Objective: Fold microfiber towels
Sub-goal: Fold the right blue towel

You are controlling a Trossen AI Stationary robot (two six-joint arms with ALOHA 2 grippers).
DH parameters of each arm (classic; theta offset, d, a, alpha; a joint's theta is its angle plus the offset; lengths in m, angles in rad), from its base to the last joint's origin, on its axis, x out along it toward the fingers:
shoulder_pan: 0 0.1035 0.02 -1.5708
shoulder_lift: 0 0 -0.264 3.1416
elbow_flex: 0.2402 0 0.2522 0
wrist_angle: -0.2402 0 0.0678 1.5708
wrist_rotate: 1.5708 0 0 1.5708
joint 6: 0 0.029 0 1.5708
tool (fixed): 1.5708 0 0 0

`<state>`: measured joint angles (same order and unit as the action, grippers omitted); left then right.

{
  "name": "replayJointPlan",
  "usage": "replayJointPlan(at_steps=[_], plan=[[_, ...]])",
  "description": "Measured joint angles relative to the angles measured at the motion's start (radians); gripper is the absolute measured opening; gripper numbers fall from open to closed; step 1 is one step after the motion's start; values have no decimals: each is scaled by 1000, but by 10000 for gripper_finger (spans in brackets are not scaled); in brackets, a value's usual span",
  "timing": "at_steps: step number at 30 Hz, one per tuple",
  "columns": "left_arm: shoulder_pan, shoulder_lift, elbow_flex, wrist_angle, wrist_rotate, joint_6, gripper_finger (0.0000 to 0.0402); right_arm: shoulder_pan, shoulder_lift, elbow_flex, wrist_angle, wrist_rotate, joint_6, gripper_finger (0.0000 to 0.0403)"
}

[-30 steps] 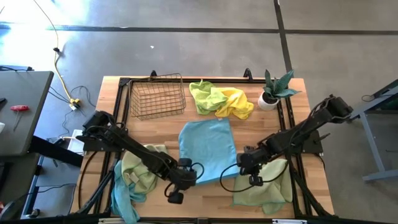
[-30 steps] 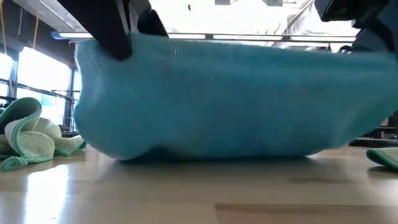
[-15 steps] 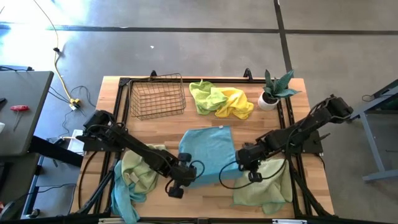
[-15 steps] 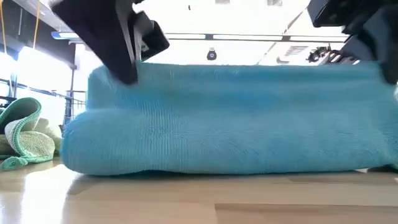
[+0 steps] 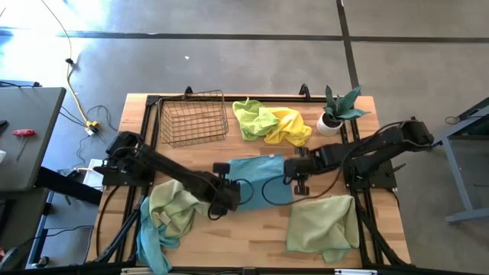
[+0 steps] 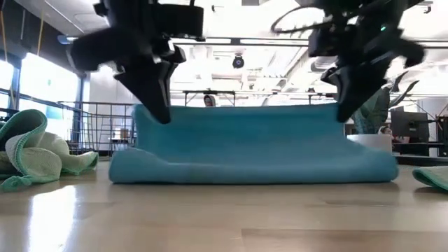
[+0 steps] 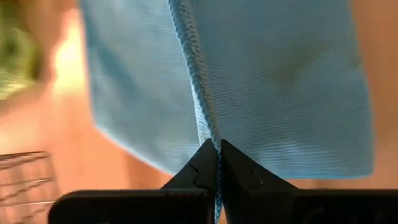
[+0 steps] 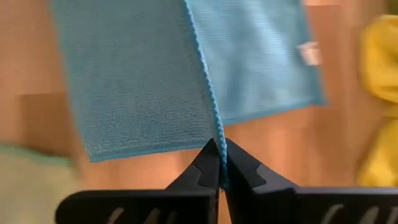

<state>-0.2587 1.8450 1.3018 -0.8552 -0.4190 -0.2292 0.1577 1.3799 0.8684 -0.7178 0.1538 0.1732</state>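
the two grippers have carried the near edge of the blue towel (image 5: 256,183) away from the front of the table and over toward its far edge. a second ago this edge hung high and close to the low camera; now it is lower, and the cloth lies doubled in the middle of the table, between the wire basket (image 5: 193,117) and the flat pale green towel (image 5: 322,227). i judge that the first fold is almost made and that the last of the carrying and the release are left.

the left gripper (image 5: 222,169) is clenched on one corner of the lifted edge, and the right gripper (image 5: 295,163) is clenched on the other corner. both wrist views show the hem pinched between the closed fingers.

counted in the high view: one blue towel in work, one pale green towel spread at the front right, one crumpled heap of green and teal cloths (image 5: 166,218) at the front left, one lime green towel (image 5: 252,117) and one yellow towel (image 5: 293,126) bunched together at the far side, one basket, one potted plant (image 5: 336,111).
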Motion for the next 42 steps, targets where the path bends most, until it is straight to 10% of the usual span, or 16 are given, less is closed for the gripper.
replayJointPlan(at_steps=[32, 42], plan=[[103, 1, -1, -51, -65, -3, 0, -237, 126, 0, 149, 54, -200, 4], [103, 1, -1, -70, -155, -49, 22, -237, 126, 0, 152, 55, -226, 110]])
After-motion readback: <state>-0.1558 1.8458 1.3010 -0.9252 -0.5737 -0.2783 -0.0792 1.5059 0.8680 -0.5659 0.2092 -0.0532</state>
